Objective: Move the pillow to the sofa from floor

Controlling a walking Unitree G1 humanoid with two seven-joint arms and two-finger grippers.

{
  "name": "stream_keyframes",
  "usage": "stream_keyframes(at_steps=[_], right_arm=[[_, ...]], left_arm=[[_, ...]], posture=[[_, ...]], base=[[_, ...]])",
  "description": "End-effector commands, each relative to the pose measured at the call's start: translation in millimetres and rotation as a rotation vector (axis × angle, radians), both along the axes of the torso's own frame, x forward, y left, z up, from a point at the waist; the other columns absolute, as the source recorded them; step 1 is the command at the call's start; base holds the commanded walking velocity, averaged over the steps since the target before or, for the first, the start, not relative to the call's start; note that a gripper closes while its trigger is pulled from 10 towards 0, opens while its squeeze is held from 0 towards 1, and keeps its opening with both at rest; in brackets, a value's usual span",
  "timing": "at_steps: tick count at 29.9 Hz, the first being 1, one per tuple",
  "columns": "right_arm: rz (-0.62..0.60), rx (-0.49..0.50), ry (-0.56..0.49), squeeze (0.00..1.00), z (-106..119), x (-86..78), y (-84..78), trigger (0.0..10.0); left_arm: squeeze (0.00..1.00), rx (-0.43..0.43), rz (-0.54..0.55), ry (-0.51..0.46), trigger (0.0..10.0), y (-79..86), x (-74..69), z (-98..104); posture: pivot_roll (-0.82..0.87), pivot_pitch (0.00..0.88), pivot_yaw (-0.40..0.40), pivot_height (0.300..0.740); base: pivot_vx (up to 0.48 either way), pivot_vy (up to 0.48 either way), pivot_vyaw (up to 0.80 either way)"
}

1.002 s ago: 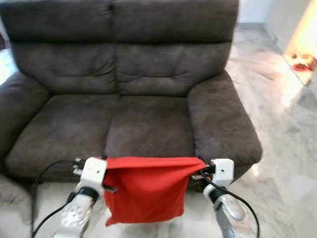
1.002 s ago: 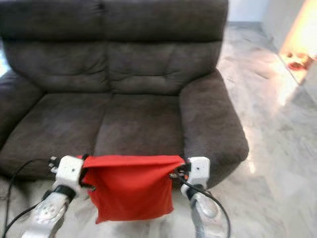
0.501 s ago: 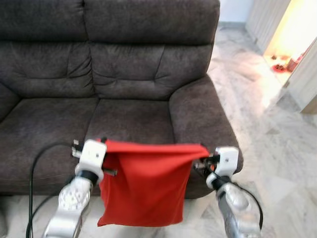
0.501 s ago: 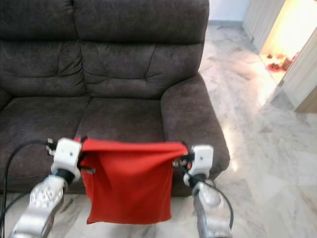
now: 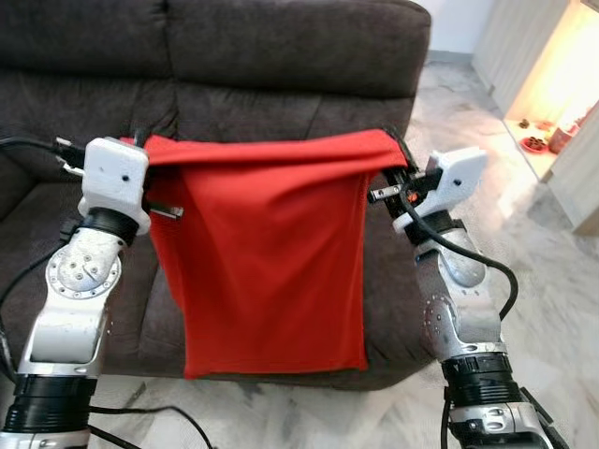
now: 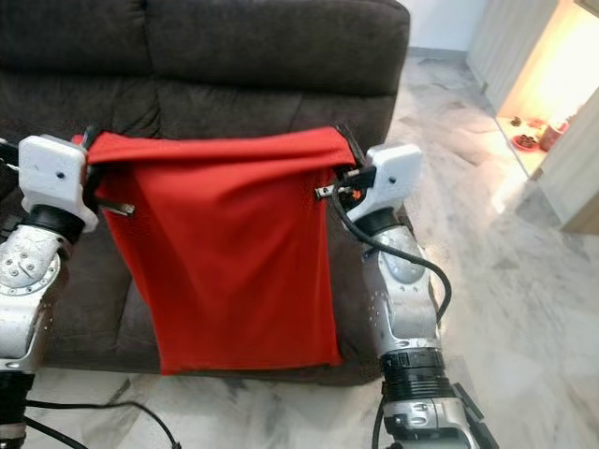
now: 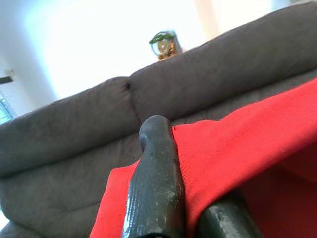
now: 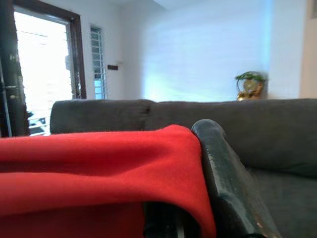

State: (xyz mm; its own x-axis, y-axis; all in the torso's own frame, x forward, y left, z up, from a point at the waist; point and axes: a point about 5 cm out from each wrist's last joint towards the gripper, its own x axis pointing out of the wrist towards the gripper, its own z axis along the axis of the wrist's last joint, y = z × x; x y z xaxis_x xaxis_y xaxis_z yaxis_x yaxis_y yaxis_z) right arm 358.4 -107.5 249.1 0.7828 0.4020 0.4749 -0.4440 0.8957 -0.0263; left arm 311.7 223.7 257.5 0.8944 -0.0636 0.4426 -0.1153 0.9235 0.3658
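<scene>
A flat red pillow (image 5: 267, 253) hangs in the air in front of the dark brown sofa (image 5: 281, 56), stretched between my two arms at chest height. My left gripper (image 5: 142, 142) is shut on its top left corner, and my right gripper (image 5: 391, 148) is shut on its top right corner. In the left wrist view a black finger (image 7: 154, 188) presses the red pillow (image 7: 233, 153). The right wrist view shows a finger (image 8: 223, 173) clamped over the folded red edge (image 8: 99, 153). The pillow covers most of the right seat cushion and the sofa's front.
The sofa's right armrest (image 6: 393, 140) lies just behind my right wrist. Pale marble floor (image 5: 552, 309) spreads to the right, with a bright doorway (image 5: 552, 103) at the far right. Black cables (image 5: 140, 412) trail on the floor by my left arm.
Both grippers have risen with the pillow, from seat-edge height to level with the backrest. The camera has come closer to the sofa and shifted toward its right half.
</scene>
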Motion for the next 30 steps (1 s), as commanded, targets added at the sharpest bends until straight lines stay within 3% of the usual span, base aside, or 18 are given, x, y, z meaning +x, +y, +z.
stream_keyframes(at_steps=[1, 8, 14, 21, 26, 30], right_arm=[[-0.085, 0.06, -0.019, 0.0, 2.4, 1.6, -24.4, 10.0], [-0.118, 0.078, -0.009, 0.0, -0.7, 0.9, -29.2, 10.0], [-0.227, 0.146, -0.023, 0.0, 11.4, 10.9, -50.7, 10.0], [-0.236, 0.163, -0.056, 0.0, 19.8, 13.8, -54.5, 10.0], [-0.202, 0.171, -0.051, 0.0, 17.6, 14.6, -48.1, 10.0], [-0.155, 0.123, 0.007, 0.0, -3.5, 13.6, -39.8, 10.0]], left_arm=[[0.0, -0.03, 0.01, -0.025, 10.0, 0.9, -3.0, 3.9], [0.0, -0.028, -0.006, -0.009, 10.0, -5.2, -5.1, 4.1], [0.0, 0.014, -0.015, -0.067, 10.0, -6.5, -2.2, 28.6], [0.0, 0.013, -0.015, -0.085, 10.0, -8.1, 0.4, 35.1], [0.0, 0.009, -0.024, -0.072, 10.0, -9.8, 0.8, 32.0], [0.0, -0.001, -0.033, -0.017, 10.0, -12.4, -1.1, 15.3]], posture=[[0.11, 0.111, -0.026, 0.74], [0.11, 0.11, -0.019, 0.74], [0.12, 0.104, -0.013, 0.74], [0.12, 0.101, -0.008, 0.74], [0.12, 0.102, -0.006, 0.74], [0.12, 0.104, -0.007, 0.74]], base=[[0.337, 0.0, 0.0], [0.354, 0.0, 0.0], [0.366, 0.0, 0.0], [0.369, 0.0, 0.0], [0.374, 0.0, 0.0], [0.369, 0.0, 0.0]])
